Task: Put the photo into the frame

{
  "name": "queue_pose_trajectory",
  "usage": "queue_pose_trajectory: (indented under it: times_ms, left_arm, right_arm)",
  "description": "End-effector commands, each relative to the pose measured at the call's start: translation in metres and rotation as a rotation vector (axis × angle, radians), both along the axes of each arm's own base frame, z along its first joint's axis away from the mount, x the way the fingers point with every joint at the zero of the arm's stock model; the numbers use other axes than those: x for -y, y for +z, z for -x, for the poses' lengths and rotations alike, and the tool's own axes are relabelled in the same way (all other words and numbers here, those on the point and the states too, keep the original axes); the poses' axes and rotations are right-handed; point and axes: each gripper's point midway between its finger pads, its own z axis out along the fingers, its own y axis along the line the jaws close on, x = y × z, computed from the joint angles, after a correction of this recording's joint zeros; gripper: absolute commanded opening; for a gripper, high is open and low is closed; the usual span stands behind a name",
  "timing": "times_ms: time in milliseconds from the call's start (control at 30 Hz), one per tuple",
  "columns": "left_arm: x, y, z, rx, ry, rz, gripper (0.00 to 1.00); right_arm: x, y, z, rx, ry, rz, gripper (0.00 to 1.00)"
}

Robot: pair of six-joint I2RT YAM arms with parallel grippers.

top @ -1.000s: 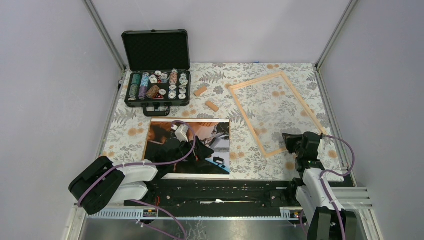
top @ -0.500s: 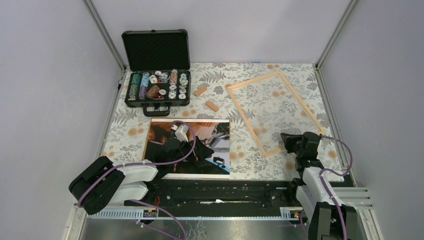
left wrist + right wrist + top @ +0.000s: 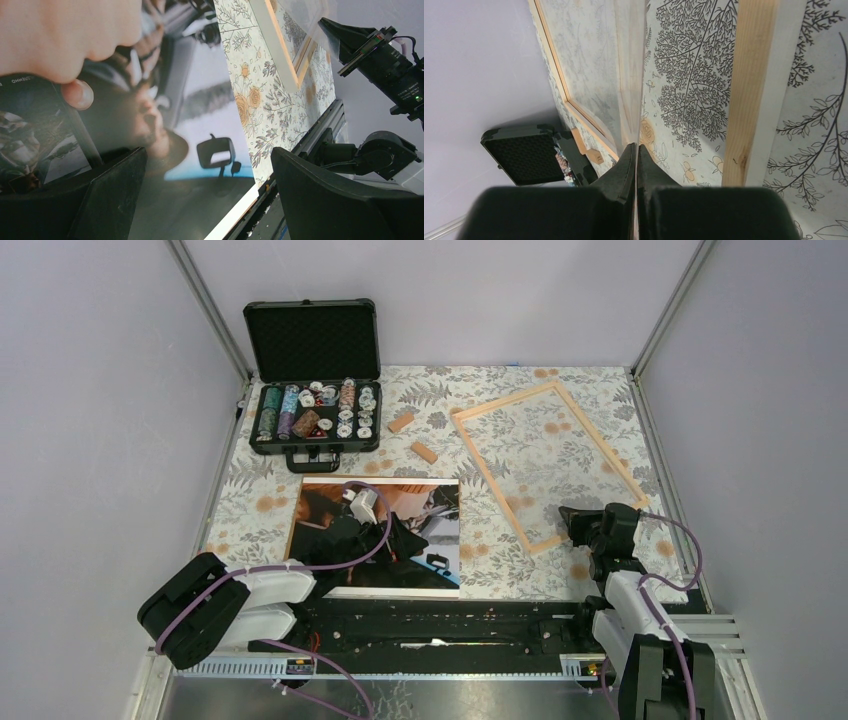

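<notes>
The photo [image 3: 380, 530] lies face up at the table's near edge, left of centre. My left gripper [image 3: 405, 540] is open just above its near right part; in the left wrist view the photo [image 3: 190, 100] shows between the spread jaws of this gripper [image 3: 207, 155]. The pale wooden frame [image 3: 497, 481] lies flat at the right, slanted. A clear pane [image 3: 550, 455] covers it. My right gripper [image 3: 572, 522] is shut on the pane's near edge. In the right wrist view the gripper [image 3: 636, 147] pinches the thin pane [image 3: 629, 75] beside a frame strip [image 3: 749, 75].
An open black case [image 3: 312, 420] holding several chips stands at the back left. Two small wooden blocks [image 3: 402, 423] [image 3: 424, 452] lie between the case and the frame. Grey walls enclose the table on three sides. A metal rail [image 3: 430, 625] runs along the near edge.
My right gripper has shifted slightly left with the pane in it, and the frame has shifted slightly left with it. The left arm and the photo have not moved.
</notes>
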Motion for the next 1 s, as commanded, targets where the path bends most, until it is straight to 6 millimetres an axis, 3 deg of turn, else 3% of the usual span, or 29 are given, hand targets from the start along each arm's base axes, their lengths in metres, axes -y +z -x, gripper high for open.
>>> queue_pose_trajectory:
  times_ms: [0, 200, 367, 600, 900, 967]
  left_arm:
    - [0.007, 0.021, -0.008, 0.061, -0.005, 0.056, 0.99]
    - [0.007, 0.021, -0.008, 0.062, -0.005, 0.058, 0.99]
    - [0.007, 0.021, -0.008, 0.061, -0.003, 0.058, 0.99]
    - [0.007, 0.021, -0.008, 0.064, -0.004, 0.061, 0.99]
    - [0.007, 0.022, -0.007, 0.067, -0.003, 0.067, 0.99]
    - [0.006, 0.023, -0.007, 0.069, -0.001, 0.07, 0.99]
  right_arm:
    - [-0.008, 0.0, 0.001, -0.011, 0.034, -0.034, 0.0]
    - [-0.006, 0.006, -0.009, 0.01, 0.066, 0.014, 0.0]
    - [-0.003, 0.006, -0.014, 0.023, 0.095, 0.079, 0.1]
    - [0.001, 0.002, -0.014, 0.007, 0.113, 0.138, 0.38]
    - [-0.007, -0.009, 0.002, -0.196, 0.243, 0.159, 0.98]
    - [-0.01, -0.013, 0.008, -0.261, 0.277, 0.153, 1.0]
